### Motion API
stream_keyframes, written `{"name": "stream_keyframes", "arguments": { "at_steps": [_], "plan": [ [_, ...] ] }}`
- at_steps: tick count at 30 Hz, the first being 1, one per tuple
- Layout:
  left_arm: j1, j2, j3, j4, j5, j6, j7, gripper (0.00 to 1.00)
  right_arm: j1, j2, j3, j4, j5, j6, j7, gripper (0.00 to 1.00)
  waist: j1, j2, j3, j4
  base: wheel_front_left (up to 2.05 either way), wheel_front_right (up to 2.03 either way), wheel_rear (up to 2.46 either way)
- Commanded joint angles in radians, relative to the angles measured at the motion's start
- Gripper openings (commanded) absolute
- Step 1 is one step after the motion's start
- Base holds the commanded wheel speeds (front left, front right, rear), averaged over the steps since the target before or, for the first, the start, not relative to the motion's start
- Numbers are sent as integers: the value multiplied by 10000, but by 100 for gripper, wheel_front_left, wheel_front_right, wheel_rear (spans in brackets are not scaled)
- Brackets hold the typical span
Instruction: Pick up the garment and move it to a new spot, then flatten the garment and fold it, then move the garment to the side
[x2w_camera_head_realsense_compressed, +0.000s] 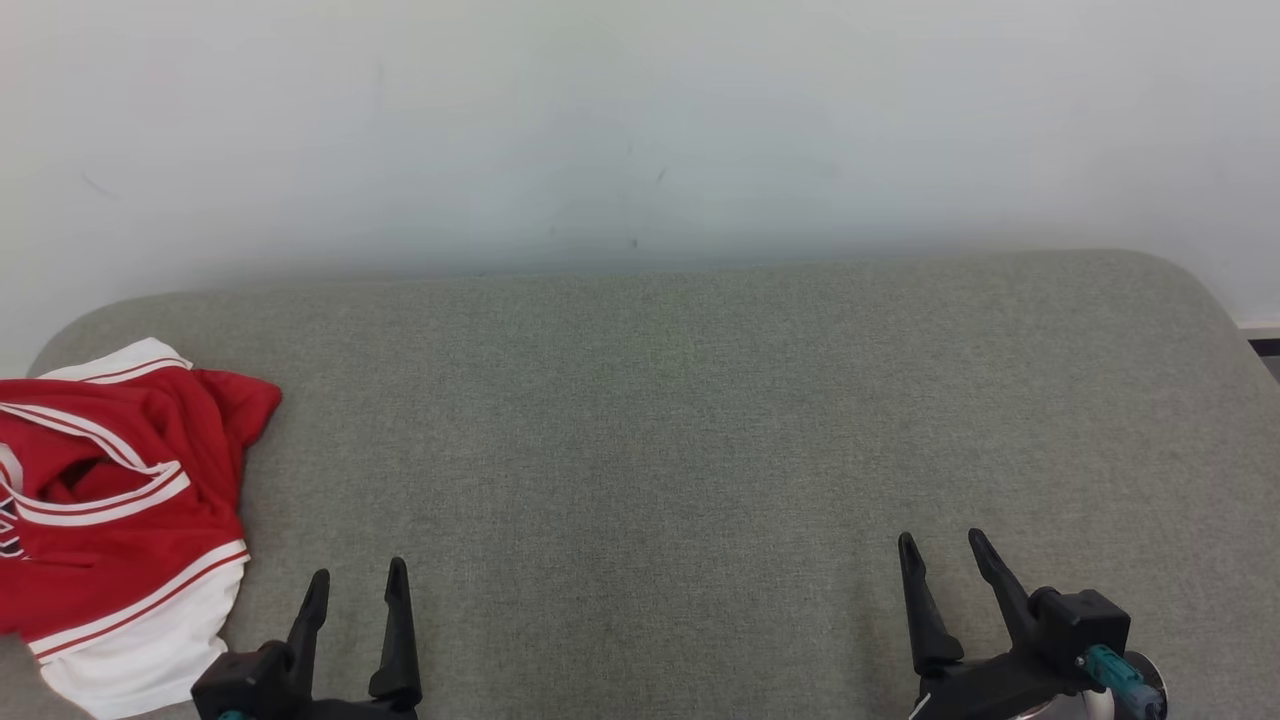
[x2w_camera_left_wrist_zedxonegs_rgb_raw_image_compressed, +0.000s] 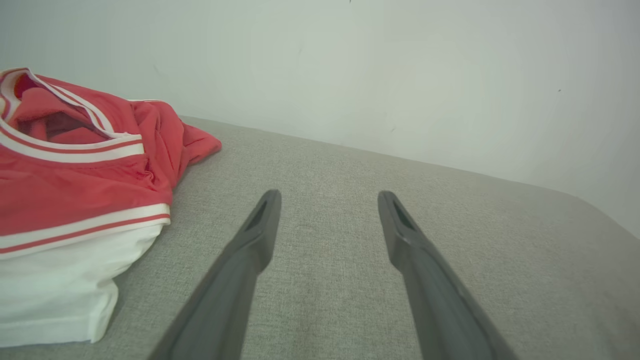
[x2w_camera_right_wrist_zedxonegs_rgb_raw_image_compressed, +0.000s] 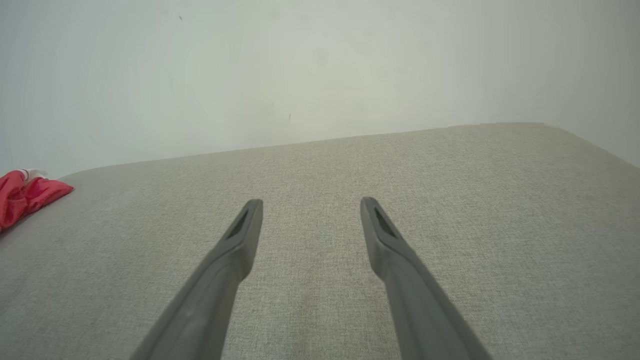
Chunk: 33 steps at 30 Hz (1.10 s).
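Garment (x2w_camera_head_realsense_compressed: 120, 500), red w/ white trim, lay bunched at far L edge of the grey cushion (x2w_camera_head_realsense_compressed: 650, 420), partly cut off by frame. L gripper (x2w_camera_head_realsense_compressed: 359, 567) sat just R of it, not touching, fingers spread wide, empty. R gripper (x2w_camera_head_realsense_compressed: 940, 535) was well apart at lower R, also wide & empty, over the cushion. Pale wall (x2w_camera_head_realsense_compressed: 640, 120) behind.

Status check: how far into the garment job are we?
Done: nothing visible; the red and white shirt lies rumpled at the left edge of the grey cushion. In hand: nothing; left pincer and right pincer are open and empty, clear of the shirt. Left: pick up, move, flatten, fold, set aside.
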Motion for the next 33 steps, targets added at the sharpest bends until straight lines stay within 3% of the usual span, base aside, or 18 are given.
{"name": "stream_keyframes", "arguments": {
  "at_steps": [1,14,18,33],
  "plan": [
    [-46,54,-8,9,225,57,-70,100,-66,-29,33,13,-201,-22,-62,100,0,0,-6,3,0,0,0],
    [53,63,-78,283,741,154,-309,100,-38,-30,165,144,-1082,-24,-298,100,0,0,-57,-13,0,0,0],
    [-48,61,-39,518,176,137,-286,100,-61,-30,169,212,-995,-24,-279,100,0,0,-71,-15,0,0,0],
    [-179,60,-55,584,224,183,-286,100,-70,-29,126,136,-918,-24,-279,100,0,0,-36,51,0,0,0]
  ]
}}
